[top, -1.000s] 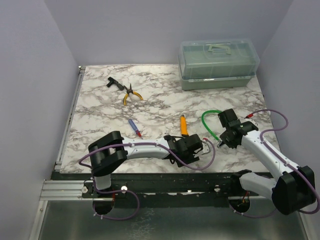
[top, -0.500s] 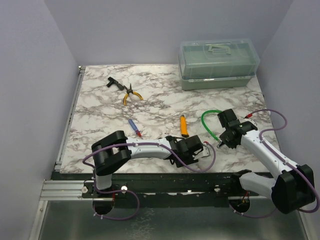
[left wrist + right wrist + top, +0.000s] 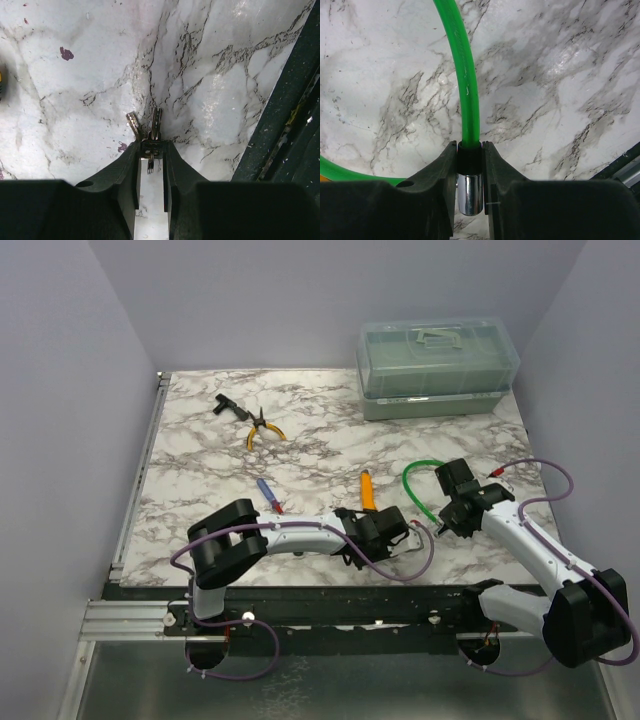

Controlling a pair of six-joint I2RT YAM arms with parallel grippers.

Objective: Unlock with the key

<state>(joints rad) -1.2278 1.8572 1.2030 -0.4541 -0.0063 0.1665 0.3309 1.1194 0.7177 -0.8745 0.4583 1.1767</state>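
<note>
While stretched low along the near edge of the marble table (image 3: 200, 455), pinching the key (image 3: 156, 121) by its head between the closed-in fingertips of the left gripper (image 3: 151, 150). Pointing its silver blade away over the stone; touching the surface or hanging just above it, cannot tell. Gripping along with it a second small blade (image 3: 133, 125), splaying to the left of the first. Clamping, with the right gripper (image 3: 469, 150), the padlock (image 3: 469, 190) at its black collar, jaws pressing on both sides, chrome barrel showing between the fingers. Running out of that collar, a green cable shackle (image 3: 468, 80), curving away in a loop over the table. Sitting near each other in the overhead view, both grippers, toward the front right, not touching. Lying just behind the left gripper: orange-handled tool (image 3: 368, 490); blue-and-red-handled screwdriver (image 3: 268, 496). Lying farther back at left: yellow-handled pliers (image 3: 262, 429); small black tool (image 3: 225, 407). Standing at back right: translucent green toolbox (image 3: 438, 365), lid closed.
</note>
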